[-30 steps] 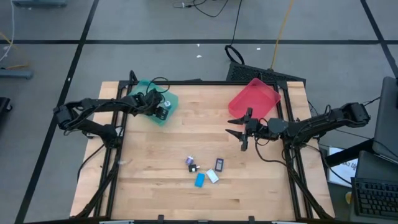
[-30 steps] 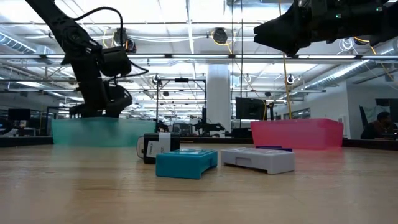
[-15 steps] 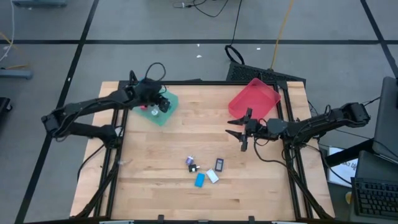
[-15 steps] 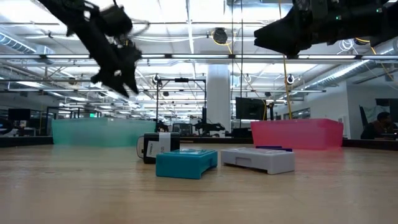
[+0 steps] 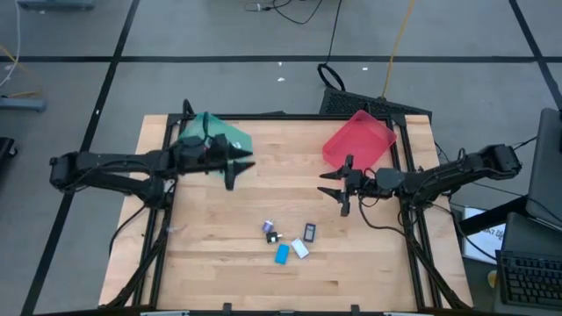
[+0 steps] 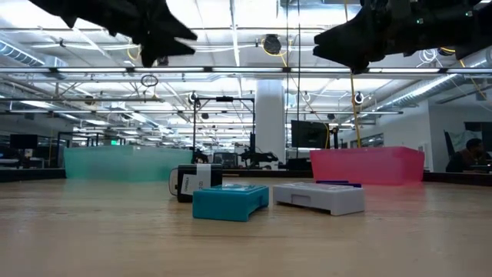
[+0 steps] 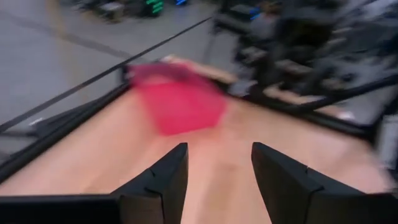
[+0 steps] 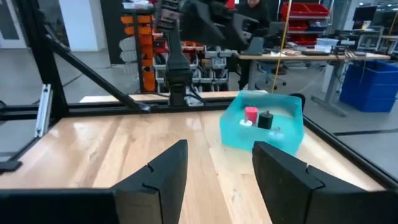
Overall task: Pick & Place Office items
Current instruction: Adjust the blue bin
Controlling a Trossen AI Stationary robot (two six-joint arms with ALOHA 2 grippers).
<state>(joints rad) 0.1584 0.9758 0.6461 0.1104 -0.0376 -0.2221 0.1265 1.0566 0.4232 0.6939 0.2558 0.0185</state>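
Several tiny office items lie in a cluster (image 5: 286,240) on the table's near middle: a purple piece (image 5: 268,228), a dark blue one (image 5: 309,232), a bright blue one (image 6: 229,201) and a white one (image 6: 319,196). A red piece (image 8: 250,115) and a black piece (image 8: 266,119) lie in the teal tray (image 5: 213,132). My left gripper (image 5: 241,167) is open and empty, held high beside the teal tray and pointing toward the table's right. My right gripper (image 5: 335,189) is open and empty, held high near the red tray (image 5: 360,139).
The teal tray stands at the table's far left, the red tray at the far right. Bare wood (image 5: 290,175) lies between the two grippers and around the cluster. A black frame (image 5: 290,115) runs along the table's edges.
My left gripper has risen out of the teal tray, turned from pointing down to level, and swung toward the table's middle, its fingers now pointing at the right edge.
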